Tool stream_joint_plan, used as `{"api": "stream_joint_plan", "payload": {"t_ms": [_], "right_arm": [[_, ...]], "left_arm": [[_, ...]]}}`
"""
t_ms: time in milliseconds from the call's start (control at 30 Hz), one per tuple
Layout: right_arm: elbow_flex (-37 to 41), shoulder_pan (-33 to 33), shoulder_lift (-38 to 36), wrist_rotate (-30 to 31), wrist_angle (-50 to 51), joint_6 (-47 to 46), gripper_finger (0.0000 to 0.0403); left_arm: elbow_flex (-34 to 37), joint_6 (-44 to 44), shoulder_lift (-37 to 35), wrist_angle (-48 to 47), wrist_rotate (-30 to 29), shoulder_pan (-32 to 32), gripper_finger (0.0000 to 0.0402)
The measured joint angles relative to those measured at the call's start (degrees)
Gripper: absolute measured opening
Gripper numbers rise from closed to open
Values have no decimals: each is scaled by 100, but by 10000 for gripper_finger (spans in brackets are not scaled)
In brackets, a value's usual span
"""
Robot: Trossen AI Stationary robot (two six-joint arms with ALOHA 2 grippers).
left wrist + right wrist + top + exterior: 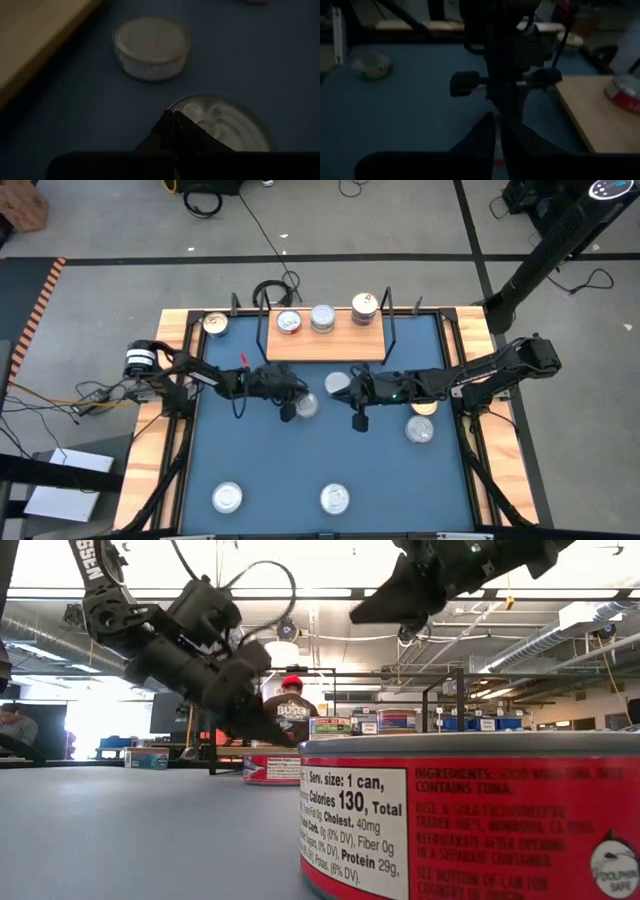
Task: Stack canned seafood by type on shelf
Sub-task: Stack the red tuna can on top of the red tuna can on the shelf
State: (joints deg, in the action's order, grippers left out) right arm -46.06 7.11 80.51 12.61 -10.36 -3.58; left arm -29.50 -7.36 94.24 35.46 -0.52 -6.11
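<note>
High view: the shelf [325, 343] sits at the far edge of the blue table [270, 460]. Three cans stand on it in a row [322, 318]; the right-hand position [364, 310] appears to be two cans stacked. One can [215, 324] lies off the board at the far left corner. Loose cans lie mid-table [305, 406], [338, 384], at the right [421, 428], and two near the front edge [228, 498], [335, 499]. The left gripper [287, 411] is beside the mid-table can, fingers clenched, nothing seen between them. The right gripper [358, 421] is over the edge of the second mid-table can; its fingers are close together, and no can is seen in them.

Low view: a red-labelled can [470, 815] fills the foreground. The left gripper [290, 737] slopes down toward a can [272, 768] on the table. The right arm [450, 570] hangs overhead. A person in a red cap [290, 700] stands behind.

Left wrist view: closed fingertips [170, 122] lie over one lid [225, 122]; another can [151, 47] sits just beyond, near the board [35, 35].

Right wrist view: fingers [487, 131] nearly together, empty, facing the left arm [502, 65]
</note>
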Motion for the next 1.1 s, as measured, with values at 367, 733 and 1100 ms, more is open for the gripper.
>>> {"api": "stream_joint_plan", "payload": {"t_ms": [367,733,1100], "right_arm": [[-282,4,876,-203,-303,109,46],[-1958,-26,2367,-231,1712,805,104],[-2940,-53,3301,-229,2748,1867,139]], "left_arm": [[757,233,-564,1825,146,327,0],[1895,118,-731,3592,128,548,1],[2140,250,-732,3821,99,548,1]]}}
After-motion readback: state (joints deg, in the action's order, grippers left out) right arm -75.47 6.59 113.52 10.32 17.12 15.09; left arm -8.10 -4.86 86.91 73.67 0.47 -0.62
